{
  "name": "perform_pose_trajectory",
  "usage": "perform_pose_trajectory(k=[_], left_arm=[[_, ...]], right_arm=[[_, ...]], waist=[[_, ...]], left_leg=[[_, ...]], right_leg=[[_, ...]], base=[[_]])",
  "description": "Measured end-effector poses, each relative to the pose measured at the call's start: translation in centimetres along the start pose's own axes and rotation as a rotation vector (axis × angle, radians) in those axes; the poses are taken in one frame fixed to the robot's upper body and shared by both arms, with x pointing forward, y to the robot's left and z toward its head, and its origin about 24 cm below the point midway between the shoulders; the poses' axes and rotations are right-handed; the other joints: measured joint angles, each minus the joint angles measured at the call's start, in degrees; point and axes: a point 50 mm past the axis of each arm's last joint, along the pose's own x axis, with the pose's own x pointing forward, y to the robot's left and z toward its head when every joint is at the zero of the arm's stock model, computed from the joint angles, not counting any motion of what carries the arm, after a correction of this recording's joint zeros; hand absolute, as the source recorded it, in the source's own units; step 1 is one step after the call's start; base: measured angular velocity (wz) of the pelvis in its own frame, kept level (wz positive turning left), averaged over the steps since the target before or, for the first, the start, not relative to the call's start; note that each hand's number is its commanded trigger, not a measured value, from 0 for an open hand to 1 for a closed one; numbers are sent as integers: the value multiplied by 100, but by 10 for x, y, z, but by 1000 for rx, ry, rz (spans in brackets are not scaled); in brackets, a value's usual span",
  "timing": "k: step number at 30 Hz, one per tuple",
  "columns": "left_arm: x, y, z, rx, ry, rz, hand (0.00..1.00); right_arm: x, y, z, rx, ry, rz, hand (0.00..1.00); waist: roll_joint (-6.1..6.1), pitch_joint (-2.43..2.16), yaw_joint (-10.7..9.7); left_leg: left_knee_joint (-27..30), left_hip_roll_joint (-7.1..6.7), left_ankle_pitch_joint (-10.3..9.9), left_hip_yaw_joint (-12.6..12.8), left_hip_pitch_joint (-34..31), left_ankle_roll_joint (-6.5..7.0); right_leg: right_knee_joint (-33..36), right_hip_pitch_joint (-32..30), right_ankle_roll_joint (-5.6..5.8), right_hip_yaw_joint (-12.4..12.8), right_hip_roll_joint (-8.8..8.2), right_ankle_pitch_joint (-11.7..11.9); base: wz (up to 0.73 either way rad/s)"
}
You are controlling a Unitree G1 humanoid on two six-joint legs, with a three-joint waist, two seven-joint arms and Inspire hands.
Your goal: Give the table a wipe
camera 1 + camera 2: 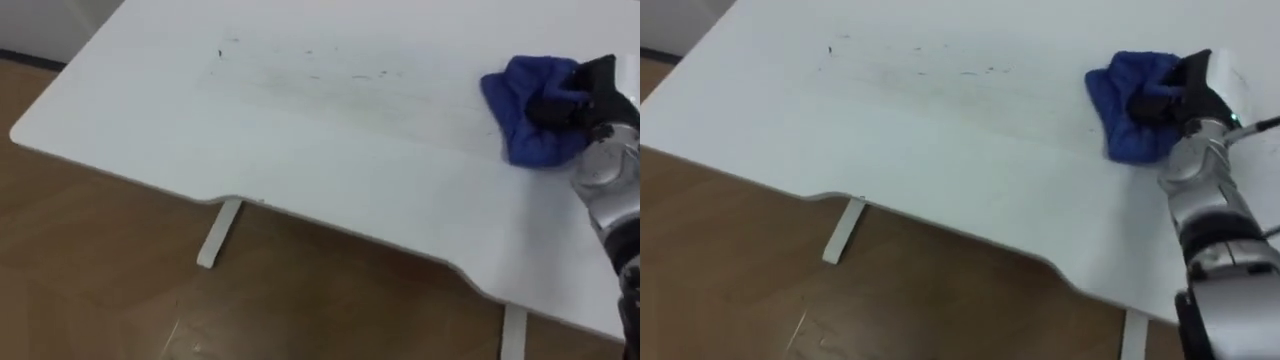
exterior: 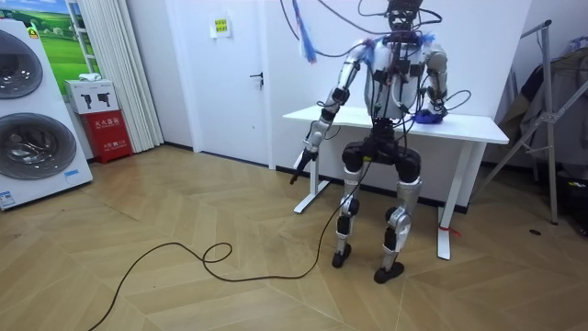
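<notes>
One blue cloth [image 1: 525,130] lies bunched toward the right of the white table [image 1: 300,160] in the left eye view, where we see the right hand [image 1: 580,95] on it with dark fingers curled into the folds; faint dark marks [image 1: 340,74] streak the bare top to its left. In the room view we find the robot standing at the table's long edge, its left hand [image 2: 302,160] held out below the corner on the room view's left, open or closed we cannot tell.
</notes>
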Motion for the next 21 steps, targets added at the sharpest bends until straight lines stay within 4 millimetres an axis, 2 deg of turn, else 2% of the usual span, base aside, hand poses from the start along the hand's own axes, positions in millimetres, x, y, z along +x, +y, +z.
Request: perform_pose_trajectory(k=[1,2,4,5,7,8,10,11,12,13,15,16,17,19,20,21], left_arm=[[0,3,-2,-17,7,15,0],[0,6,-4,-31,12,32,0],[-1,9,-7,-44,18,51,0],[-1,11,-8,-46,20,66,0],[-1,14,-6,-53,5,84,0],[-1,14,-2,-55,-10,95,0],[0,12,7,-48,-37,92,0],[1,9,13,-35,-51,84,0],[1,5,18,-24,-62,79,0],[1,2,19,-21,-65,73,0],[4,-5,30,0,-79,51,0],[4,-6,31,8,-75,47,0],[5,-9,32,20,-67,34,0],[5,-13,34,18,-66,22,0],[5,-14,34,17,-66,19,0],[5,-16,34,27,-66,14,0]], right_arm=[[-7,-1,-22,24,56,-9,100],[-15,-3,-44,54,118,-21,100],[-24,-8,-70,88,201,-45,100],[-30,-14,-84,93,242,-60,100],[-34,-18,-94,69,262,-66,100],[-33,-18,-93,68,258,-68,100],[-27,-19,-82,72,236,-82,100],[-21,-18,-70,66,221,-91,100],[-12,-17,-52,61,190,-93,100],[-8,-15,-41,55,169,-91,100],[5,-8,2,7,87,-68,100],[8,-6,14,-13,58,-62,100],[12,-1,44,-60,-14,-41,100],[14,3,77,-121,-122,-31,100],[15,5,91,-127,-162,-34,100],[16,2,101,-132,-187,-40,100]], waist=[[-67,-58,-94],[-93,-90,-229],[-116,-136,-357],[-118,-204,-378],[-88,-218,-384],[-57,-218,-395],[43,-183,-371],[103,-149,-280],[176,-96,-155],[214,-70,-113],[251,-44,99],[239,-37,176],[243,-12,356],[309,62,480],[312,91,623],[318,101,729]], left_leg=[[-2,-36,-35,-21,74,36],[11,-66,-78,-56,154,70],[44,-100,-164,-56,267,125],[58,-114,-209,-36,297,154],[54,-122,-237,0,365,184],[69,-123,-253,34,365,196],[99,-115,-259,58,368,197],[101,-78,-264,185,364,190],[106,-8,-271,336,341,176],[116,41,-282,429,307,164],[128,163,-251,706,66,79],[121,192,-239,771,30,65],[135,215,-233,811,-44,49],[150,264,-220,818,-154,23],[119,271,-174,803,-203,-28],[103,276,-138,728,-262,-68]], right_leg=[[-57,125,56,-33,-16,0],[-131,304,111,-106,-14,29],[-198,478,178,-78,-21,58],[-219,542,213,-18,-24,77],[-230,610,247,18,-34,115],[-235,609,249,21,-43,119],[-257,606,238,52,-29,159],[-259,532,207,191,1,191],[-246,405,151,376,52,258],[-247,329,125,466,91,307],[-217,-80,-34,623,177,445],[-215,-175,-85,645,203,483],[-184,-353,-177,637,241,543],[-170,-498,-270,615,292,560],[-134,-595,-327,630,304,521],[-126,-669,-345,641,319,471]], base=[[30],[24],[8],[-8],[-15],[-17],[-22],[-65],[-80],[-90],[-81],[-92],[-77],[-41],[-8],[0]])
